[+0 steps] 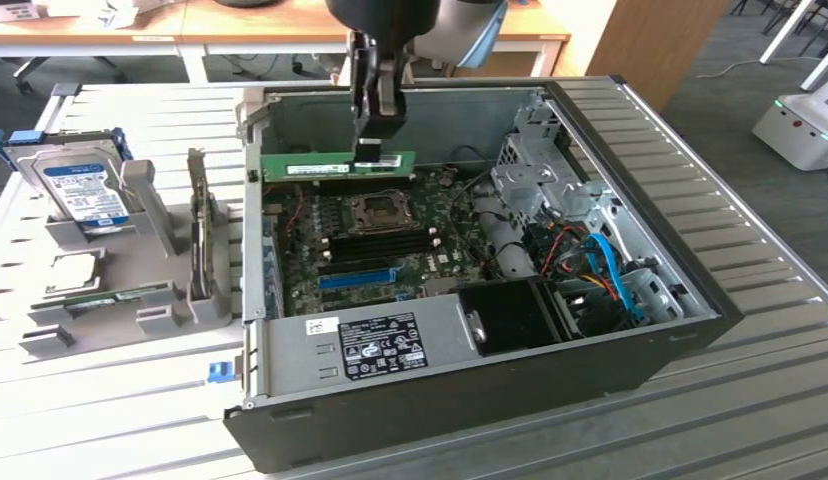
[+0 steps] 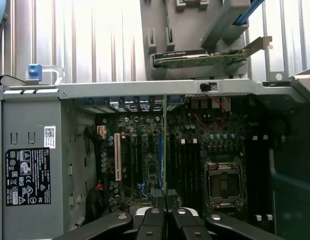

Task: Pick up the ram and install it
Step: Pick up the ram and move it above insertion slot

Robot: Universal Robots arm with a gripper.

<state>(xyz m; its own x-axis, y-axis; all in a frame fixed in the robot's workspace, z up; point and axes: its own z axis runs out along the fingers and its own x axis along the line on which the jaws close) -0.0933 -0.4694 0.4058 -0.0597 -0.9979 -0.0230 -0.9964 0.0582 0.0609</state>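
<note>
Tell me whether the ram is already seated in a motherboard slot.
No, the ram hangs clamped in the jaws above the motherboard, clear of its slots.

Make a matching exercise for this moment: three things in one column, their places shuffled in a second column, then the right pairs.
Things:
1. ram
2. hard drive
3. blue slot

Places:
A. fixed inside the open computer case
B. clamped in the gripper, over the open case
C. standing in a grey rack outside the case, at the exterior view's left

Pairs: 1-B, 2-C, 3-A
</note>
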